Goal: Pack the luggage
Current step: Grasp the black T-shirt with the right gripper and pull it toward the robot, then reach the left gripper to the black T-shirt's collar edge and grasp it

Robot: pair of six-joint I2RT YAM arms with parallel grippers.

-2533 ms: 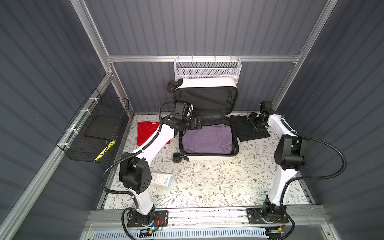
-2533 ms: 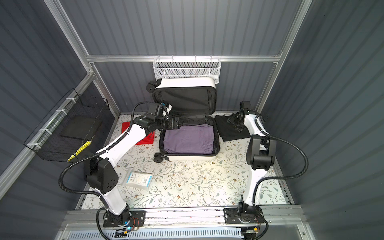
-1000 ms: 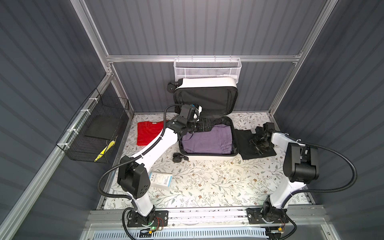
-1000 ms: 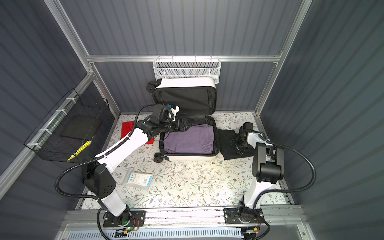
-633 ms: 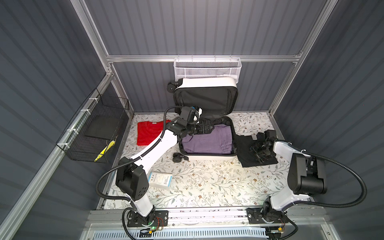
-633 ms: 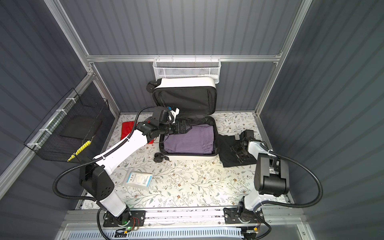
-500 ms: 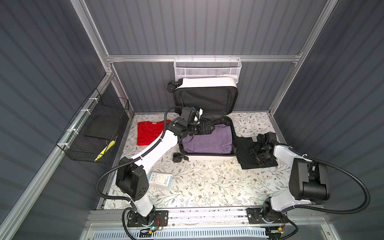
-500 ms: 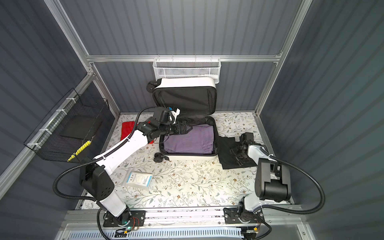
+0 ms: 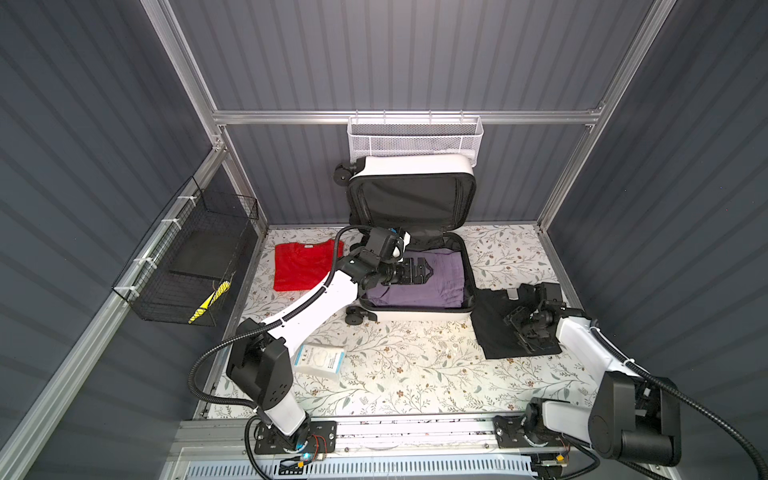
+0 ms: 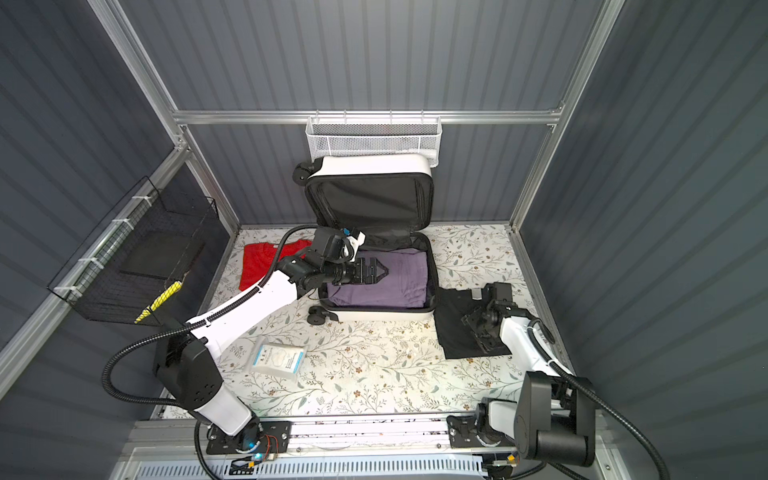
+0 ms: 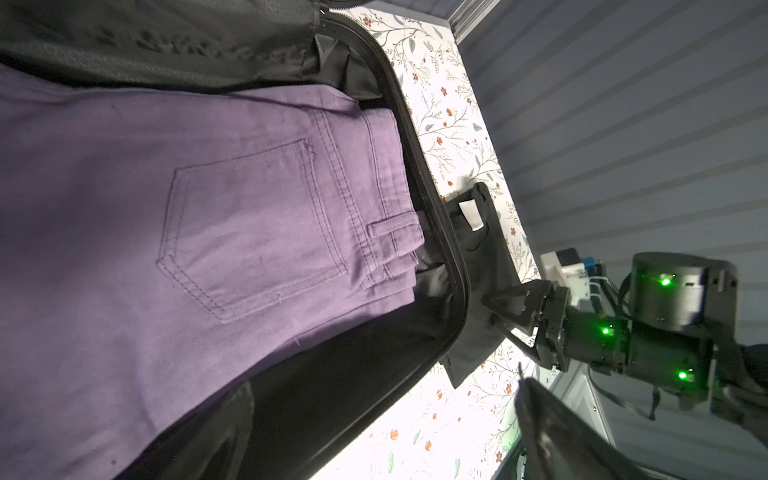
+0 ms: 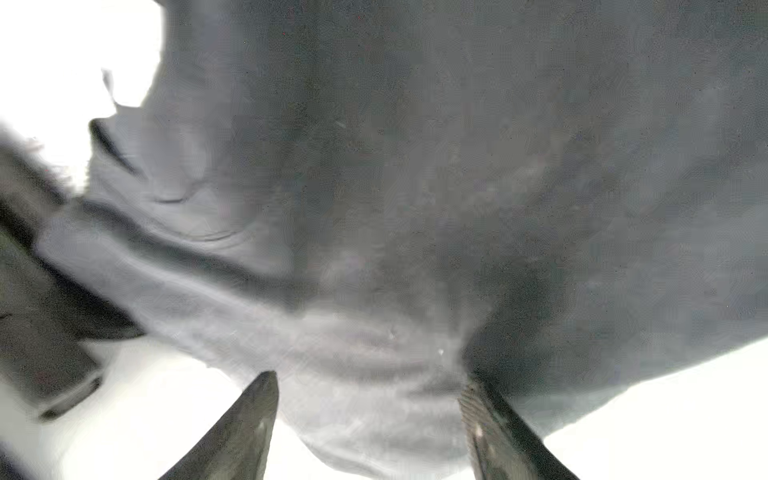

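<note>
The luggage [image 9: 415,315], a small white hard-shell suitcase with black lining, lies open at the back middle of the floral-print table [image 9: 415,374], its lid upright against the rear wall. Folded purple denim trousers [image 11: 208,228] lie in the base.

My left gripper [image 9: 428,271] hangs above those trousers with its fingers spread wide and nothing between them.

My right gripper [image 9: 517,332] is down on a black folded garment [image 9: 492,316] just beside the suitcase's right wall. Its fingers [image 12: 249,415] stand apart, tips on the cloth and a fold between them.

A red folded shirt [image 9: 303,266] lies flat to the left of the suitcase. A white flat packet [image 9: 318,359] lies nearer the front.
</note>
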